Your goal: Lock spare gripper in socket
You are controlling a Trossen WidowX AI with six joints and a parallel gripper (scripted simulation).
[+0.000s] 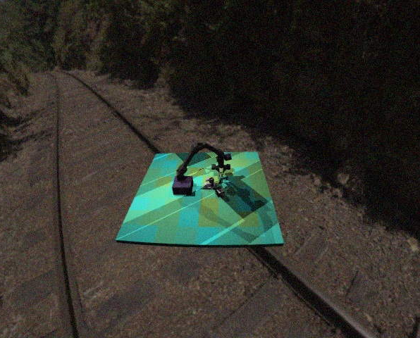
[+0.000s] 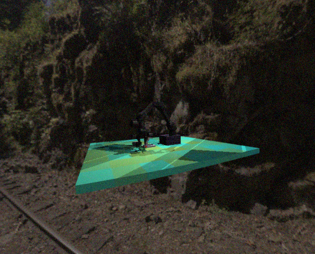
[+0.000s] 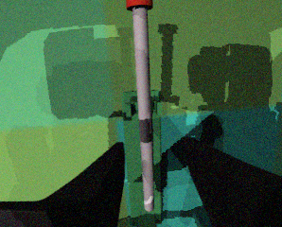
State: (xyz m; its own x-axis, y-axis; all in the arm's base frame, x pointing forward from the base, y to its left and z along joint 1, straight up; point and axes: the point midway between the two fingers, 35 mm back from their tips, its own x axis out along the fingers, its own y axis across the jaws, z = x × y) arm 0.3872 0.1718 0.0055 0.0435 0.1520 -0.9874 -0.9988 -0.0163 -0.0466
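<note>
The lock pin (image 3: 142,71), a pale shaft with a red head, lies lengthwise over a narrow green holder (image 3: 132,161). Its red head also shows in the exterior view (image 2: 146,146). My gripper (image 3: 154,147) (image 1: 221,176) points down, its dark fingers partly open, one on each side of the pin's shaft with gaps visible. Whether the fingers are low enough to straddle the pin is unclear. The mount (image 1: 208,184) (image 2: 151,145) is a pale plate with a dark upright part. The spare gripper (image 1: 220,191) (image 2: 136,143) is beside it; whether they touch is too small to tell.
The arm's dark box base (image 1: 182,185) (image 2: 169,139) stands on the patterned table (image 1: 166,232) (image 2: 97,177). The mount lies between the base and my gripper in the top view. Strong shadows of the arm cross the table near the holder.
</note>
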